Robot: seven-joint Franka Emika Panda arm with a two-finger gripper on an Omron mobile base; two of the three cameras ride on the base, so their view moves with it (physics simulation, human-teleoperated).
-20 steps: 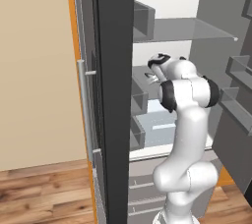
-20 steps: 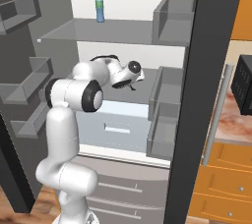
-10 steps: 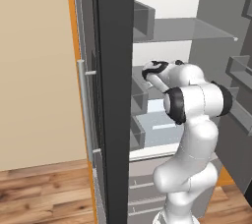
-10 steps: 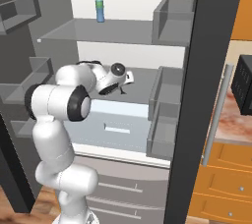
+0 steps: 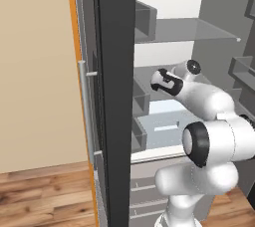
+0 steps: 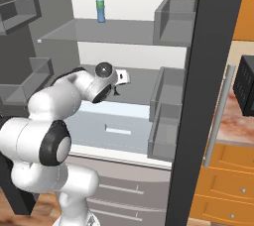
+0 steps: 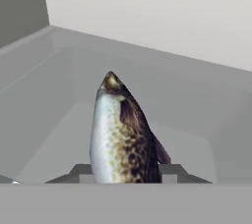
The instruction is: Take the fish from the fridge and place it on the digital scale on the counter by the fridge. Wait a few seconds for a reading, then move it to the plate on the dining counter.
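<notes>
Reaching into the fridge in the left base view, the gripper sits at mid-shelf height. The right base view places it above the pale drawer. Through the hand view, the fish is clamped between narrow jaws, its long axis pointing straight out from them.

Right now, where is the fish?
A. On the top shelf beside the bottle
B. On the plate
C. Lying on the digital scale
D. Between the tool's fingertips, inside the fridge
D: in the hand view the fish stands between the tool fingertips, over a grey fridge shelf.
</notes>
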